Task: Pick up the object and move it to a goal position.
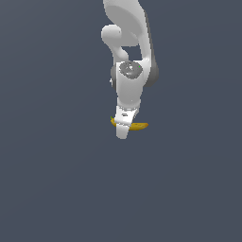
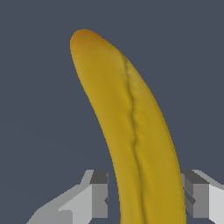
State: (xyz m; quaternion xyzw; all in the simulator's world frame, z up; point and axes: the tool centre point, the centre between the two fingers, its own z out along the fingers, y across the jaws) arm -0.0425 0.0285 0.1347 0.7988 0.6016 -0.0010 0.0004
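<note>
My gripper points straight down over a plain slate-grey surface — nothing else around. The banana lies between my fingers, which sit spread on either side; whether the pads touch it, I cannot tell.

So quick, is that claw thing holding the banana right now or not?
Gripper: open around the banana, a finger on each side with gaps showing, so not clamped on it yet.
</note>
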